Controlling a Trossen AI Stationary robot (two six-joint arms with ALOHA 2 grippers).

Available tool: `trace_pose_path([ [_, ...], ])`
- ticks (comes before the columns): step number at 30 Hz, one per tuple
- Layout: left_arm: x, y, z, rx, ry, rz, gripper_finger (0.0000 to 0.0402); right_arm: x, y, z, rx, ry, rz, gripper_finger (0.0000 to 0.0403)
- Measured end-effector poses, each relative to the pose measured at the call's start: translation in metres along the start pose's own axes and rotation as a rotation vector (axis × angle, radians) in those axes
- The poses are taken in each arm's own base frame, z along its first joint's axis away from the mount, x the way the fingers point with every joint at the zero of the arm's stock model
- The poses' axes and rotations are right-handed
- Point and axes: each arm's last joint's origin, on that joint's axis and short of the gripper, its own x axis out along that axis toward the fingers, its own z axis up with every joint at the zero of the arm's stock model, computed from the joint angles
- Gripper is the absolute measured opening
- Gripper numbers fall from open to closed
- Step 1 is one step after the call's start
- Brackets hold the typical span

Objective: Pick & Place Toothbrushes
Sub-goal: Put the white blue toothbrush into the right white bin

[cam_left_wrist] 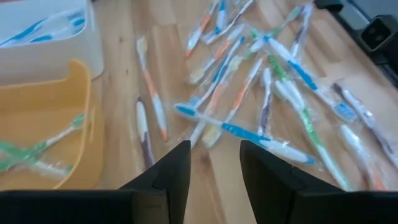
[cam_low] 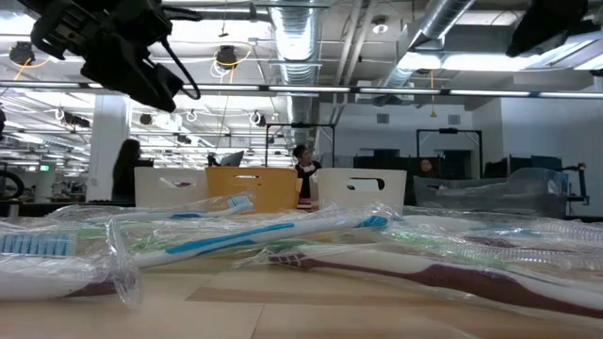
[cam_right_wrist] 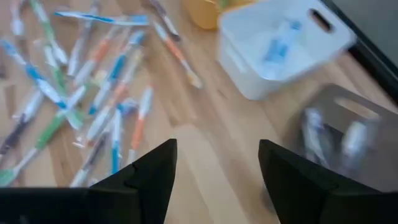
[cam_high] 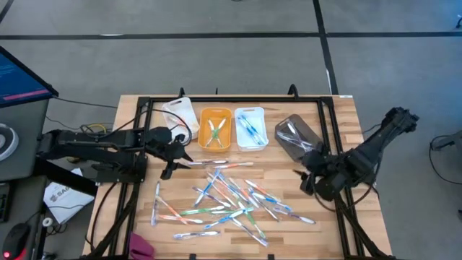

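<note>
My left gripper [cam_high: 175,149] hangs above the table [cam_high: 339,123] on the left side, just near of the orange bin [cam_high: 215,128]. Its fingers [cam_left_wrist: 174,171] stand a narrow gap apart and hold nothing. My right gripper [cam_high: 309,175] hangs over the right side of the table, just near of the grey bin [cam_high: 296,135]. Its fingers [cam_right_wrist: 155,174] are about half open and hold nothing.

The toothbrushes [cam_high: 231,198], each in a clear wrapper, lie scattered in a loose overlapping pile across the middle and near part of the table, between my two grippers. A few lie apart at the left edge of the pile.

Four bins stand in a row along the far side: a white bin [cam_high: 180,112] at the left, then the orange bin, a second white bin [cam_high: 250,127], then the grey bin. The orange bin holds green-handled brushes. The second white bin holds blue ones. The grey bin holds a few brushes whose colour I cannot tell.
</note>
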Motion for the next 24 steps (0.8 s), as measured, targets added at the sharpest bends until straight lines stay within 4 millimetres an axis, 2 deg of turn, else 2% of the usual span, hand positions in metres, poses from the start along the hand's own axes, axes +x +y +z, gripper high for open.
trace_pose_path([
  [4, 0.001, -0.006, 0.005, 0.015, -0.041, -0.026, 0.0131, 0.025, 0.022, -0.006, -0.012, -0.068, 0.068, 0.0221],
  [11, 0.003, -0.017, 0.012, 0.067, -0.095, -0.072, 0.0131, 0.054, 0.055, 0.004, -0.169, -0.160, 0.114, 0.0221],
  [15, 0.004, -0.022, 0.012, 0.082, -0.094, -0.094, 0.0131, 0.069, 0.061, 0.003, -0.234, -0.101, 0.129, 0.0221],
  [20, 0.005, -0.026, 0.013, 0.095, -0.093, -0.114, 0.0131, 0.081, 0.062, -0.004, -0.161, 0.037, 0.156, 0.0221],
  [24, 0.008, -0.027, 0.013, 0.101, -0.088, -0.124, 0.0131, 0.090, 0.067, -0.009, -0.108, 0.078, 0.142, 0.0221],
])
